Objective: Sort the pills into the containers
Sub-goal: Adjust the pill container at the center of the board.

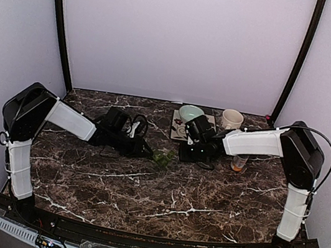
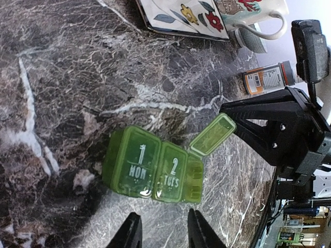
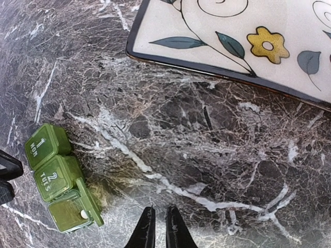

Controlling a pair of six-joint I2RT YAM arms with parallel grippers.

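With my left hand narrowly parted and right hand pinched together, I see the green pill box, 3rd lid open, holding 1 pale pill.

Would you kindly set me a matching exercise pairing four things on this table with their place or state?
Things:
1. MON compartment
2. third compartment
3. pale green bowl
4. mug

Places or states:
A. beside the flowered tray, on the table
B. lid shut
C. on the flowered tray
D. lid open, one pill inside

Pairs: 1-B; 2-D; 3-C; 4-A
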